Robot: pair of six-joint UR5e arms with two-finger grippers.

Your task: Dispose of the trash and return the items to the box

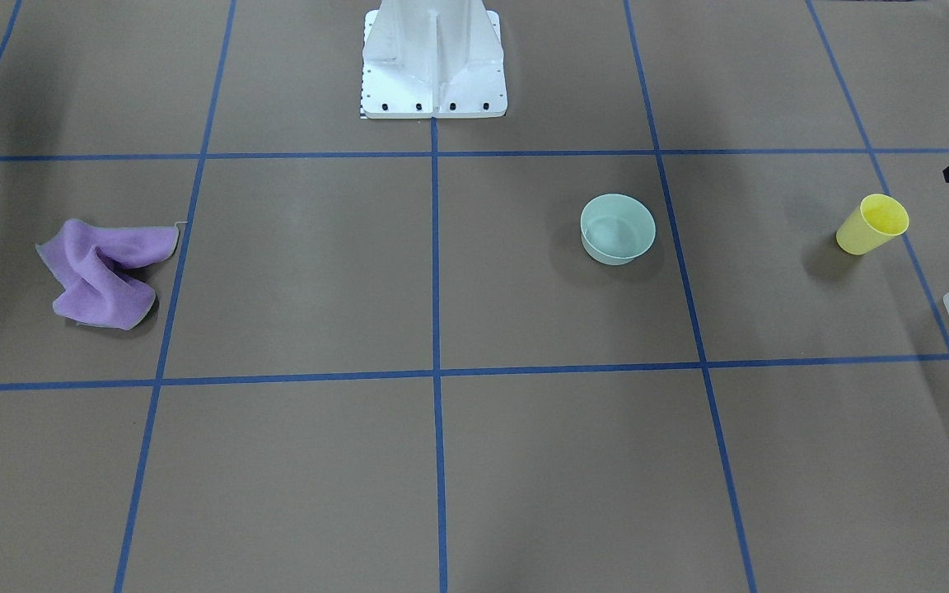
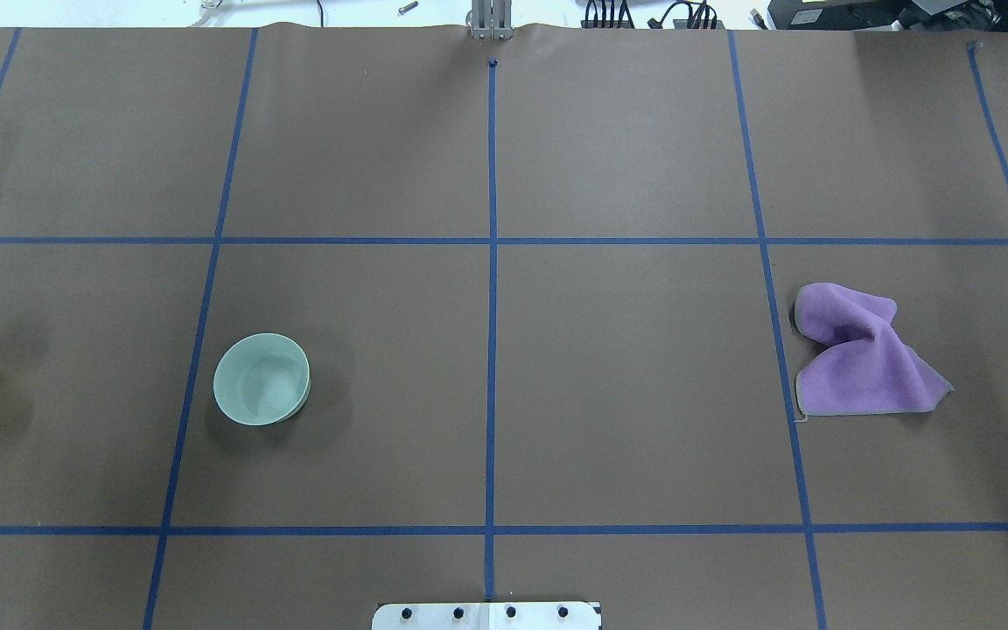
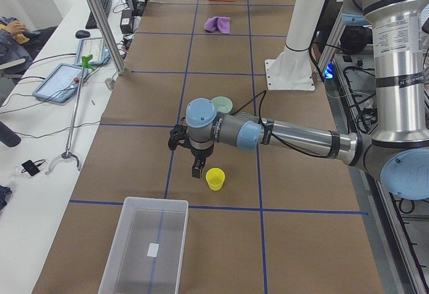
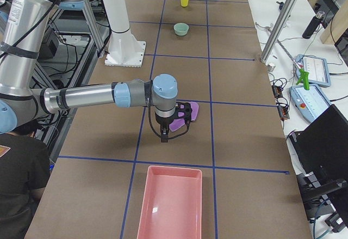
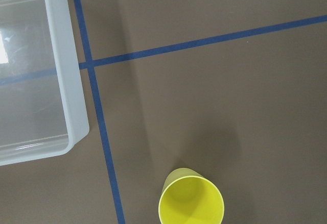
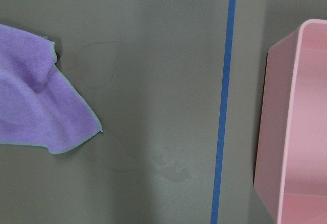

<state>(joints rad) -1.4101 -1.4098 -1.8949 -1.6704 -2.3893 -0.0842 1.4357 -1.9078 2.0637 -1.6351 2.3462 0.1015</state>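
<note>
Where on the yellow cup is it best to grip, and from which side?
Grip the yellow cup by its rim, coming from above, one finger inside and one outside: it stands upright with its open mouth up and looks empty.

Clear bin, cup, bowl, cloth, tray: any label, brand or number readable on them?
None can be read.
In the clear bin, a white sticker: too small to read.
Printing on the left arm: blurred.
No marks visible on the yellow cup, green bowl, purple cloth, pink tray.
</note>
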